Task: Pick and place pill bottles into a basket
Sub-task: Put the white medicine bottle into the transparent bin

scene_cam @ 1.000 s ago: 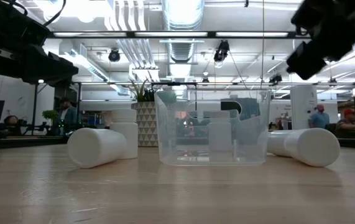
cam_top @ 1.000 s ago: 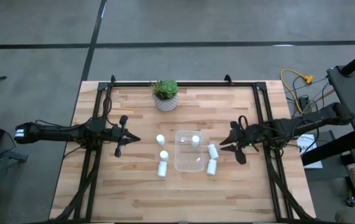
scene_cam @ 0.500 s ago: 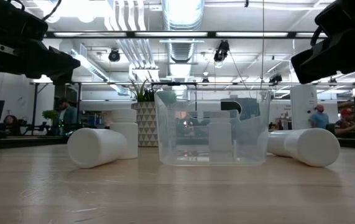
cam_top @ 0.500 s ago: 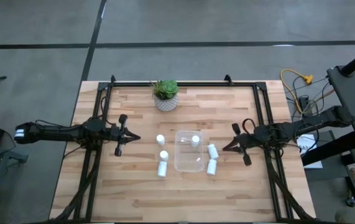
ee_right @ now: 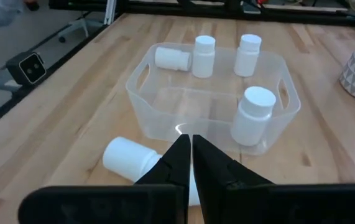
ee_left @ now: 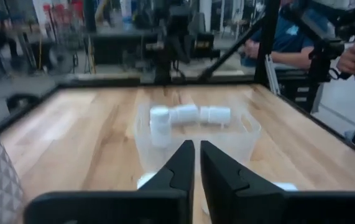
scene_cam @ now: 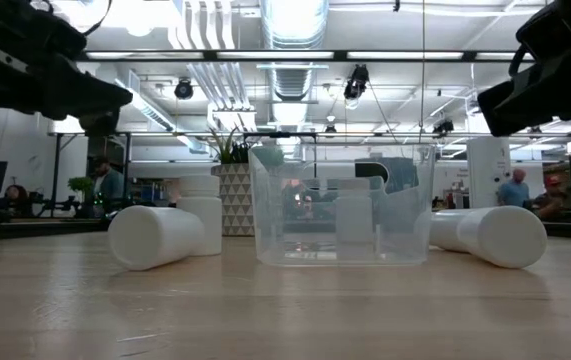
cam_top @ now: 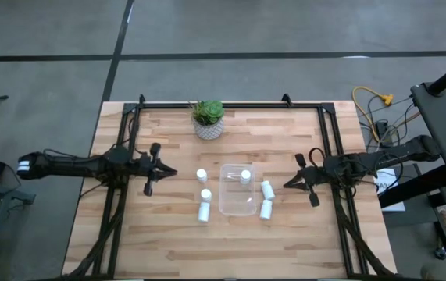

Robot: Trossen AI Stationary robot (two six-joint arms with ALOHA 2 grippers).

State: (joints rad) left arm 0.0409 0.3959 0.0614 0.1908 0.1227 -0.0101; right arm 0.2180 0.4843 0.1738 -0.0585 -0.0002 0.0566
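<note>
Backing the right pincer (cam_top: 287, 186) off toward the right edge of the counter (cam_top: 168, 242) since the earlier frame, and bringing its jaws from partly apart down to narrow, gripping nothing. Hanging it above the wood, just to the right of the two lying pill bottles (cam_top: 268, 189), with a small gap between. Reading the nearest lying bottle (ee_right: 130, 158) as resting on its side just outside the right wall of the basket, long axis running roughly across the right arm's line of reach and not along it. Judging that the jaws will be needing to straddle its barrel, not its ends, and not telling for sure which end is carrying the cap. Passing next to the basket (cam_top: 237, 204), clear, at mid-counter, long side also lying across the reach. Finding one upright bottle (cam_top: 245, 176) standing inside near its far end, cap up. Finding three more beyond it on the left: two standing bottles (ee_right: 204, 56) and one toppled bottle (cam_top: 204, 211). Keeping the left pincer (cam_top: 164, 173) narrow and empty, near that trio but apart from it. Judging the right arm nearer the right pair.
</note>
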